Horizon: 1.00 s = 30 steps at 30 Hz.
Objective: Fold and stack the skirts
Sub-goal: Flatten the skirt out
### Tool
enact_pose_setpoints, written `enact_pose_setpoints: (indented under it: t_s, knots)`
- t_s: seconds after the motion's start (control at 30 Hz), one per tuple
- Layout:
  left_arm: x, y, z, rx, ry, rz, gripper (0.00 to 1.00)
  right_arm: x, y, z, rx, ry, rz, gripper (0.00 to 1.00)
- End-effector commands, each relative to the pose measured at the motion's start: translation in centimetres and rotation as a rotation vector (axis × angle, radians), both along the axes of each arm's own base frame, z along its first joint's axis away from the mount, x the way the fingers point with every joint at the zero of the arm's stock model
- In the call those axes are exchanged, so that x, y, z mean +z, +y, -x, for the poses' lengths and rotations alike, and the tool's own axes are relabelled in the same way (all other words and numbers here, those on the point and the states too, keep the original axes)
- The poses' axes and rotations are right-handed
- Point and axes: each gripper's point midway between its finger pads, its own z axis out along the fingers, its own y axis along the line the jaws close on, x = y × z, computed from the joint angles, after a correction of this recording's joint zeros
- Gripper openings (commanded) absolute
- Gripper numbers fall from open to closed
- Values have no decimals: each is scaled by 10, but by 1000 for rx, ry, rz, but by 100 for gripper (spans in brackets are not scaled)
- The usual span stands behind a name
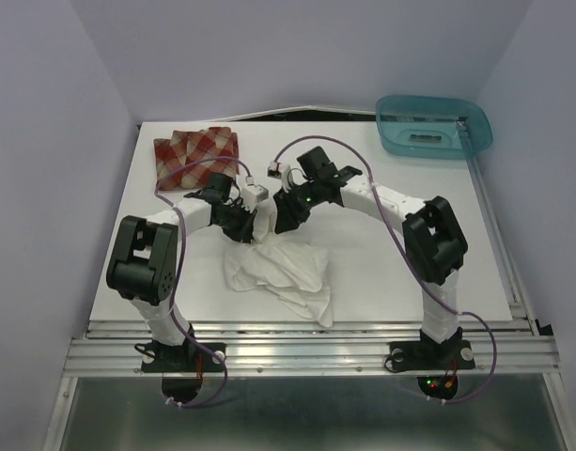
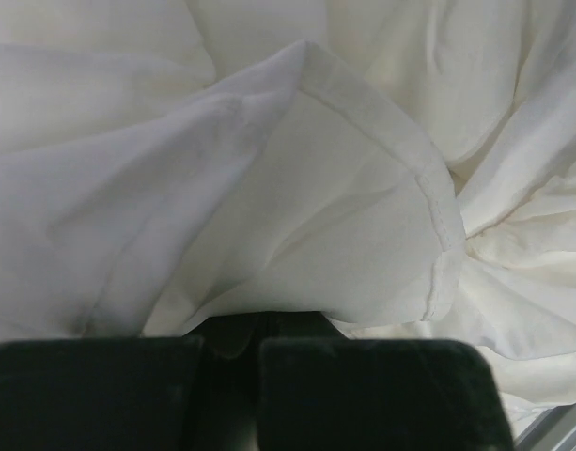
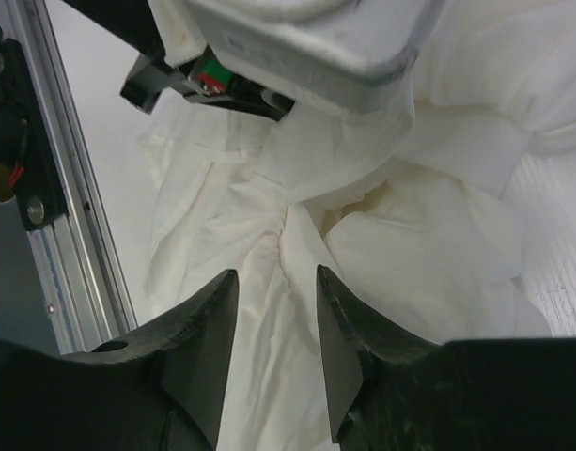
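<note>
Filling wrist views, white skirt (image 2: pixel 269 188), plaid skirt (image 1: pixel 195 155) overhead only

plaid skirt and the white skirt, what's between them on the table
Top view: only the left arm crosses the bare table between the plaid skirt and the white skirt.
</note>
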Motion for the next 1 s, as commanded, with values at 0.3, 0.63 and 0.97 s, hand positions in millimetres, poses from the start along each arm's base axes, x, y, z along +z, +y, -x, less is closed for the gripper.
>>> enact_pose_setpoints:
  t_s: [0.3, 0.63, 0.97]
  knots:
    - [4, 7, -1, 35, 51, 62, 0, -43, 9, -8, 63, -172, 67, 53]
    - [9, 17, -7, 79, 46, 75, 0, -62, 8, 3, 109, -185, 136, 27]
    - [44, 77, -14, 246, 3, 57, 0, -8, -7, 1, 57, -285, 140, 1]
